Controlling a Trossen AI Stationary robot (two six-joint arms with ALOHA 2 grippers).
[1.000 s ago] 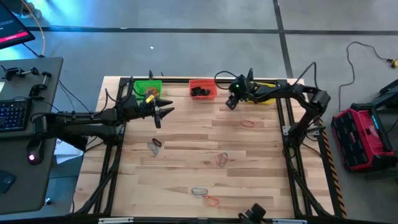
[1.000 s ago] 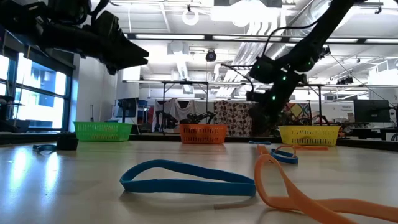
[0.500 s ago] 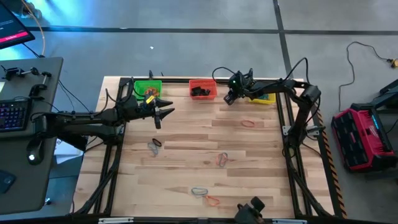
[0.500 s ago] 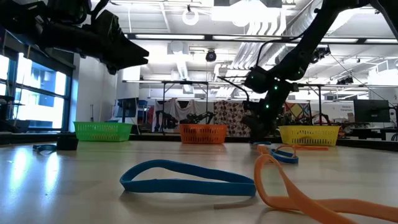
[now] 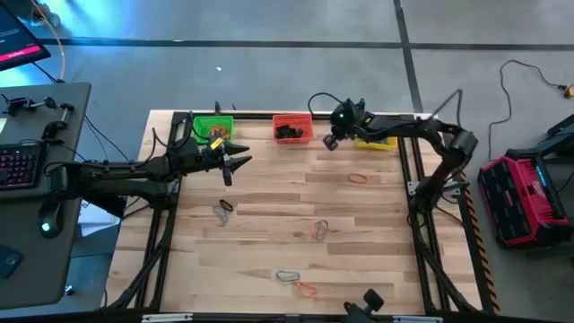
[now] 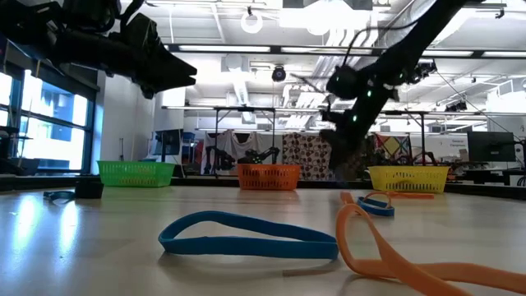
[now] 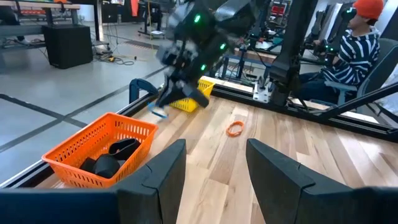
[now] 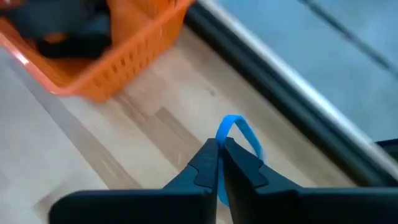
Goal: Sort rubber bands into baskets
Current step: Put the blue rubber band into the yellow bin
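My right gripper point(image 5: 329, 142) hangs over the far side of the table, between the red-orange basket point(image 5: 292, 128) and the yellow basket point(image 5: 378, 140), shut on a blue rubber band point(image 8: 237, 132). The green basket point(image 5: 213, 126) stands farther left. My left gripper point(image 5: 237, 161) waits open near the green basket, with nothing between its fingers point(image 7: 163, 171). Loose rubber bands lie flat on the wood: an orange one point(image 5: 359, 178), a grey and red pair point(image 5: 223, 208), another pair point(image 5: 319, 230), and two near the front edge point(image 5: 287, 276). My right gripper pinches the blue band between its two fingertips point(image 8: 202, 163), holding a short stretch of the loop point(image 8: 222, 140). The fingers slant down toward the table. The rest of the loop arches out past the fingertips and looks clear of the wood.
Black bands lie in the red-orange basket point(image 7: 99, 149). Dark frame rails run along the table's far edge point(image 8: 280, 81) and both sides. A blue band point(image 6: 246, 234) and an orange band point(image 6: 394, 255) lie near the front edge. A seated person point(image 7: 348, 56) is beyond the table.
My right gripper has dipped toward the wood beside the yellow basket, shut on the blue band and risen a little with it, lifting it off the table.
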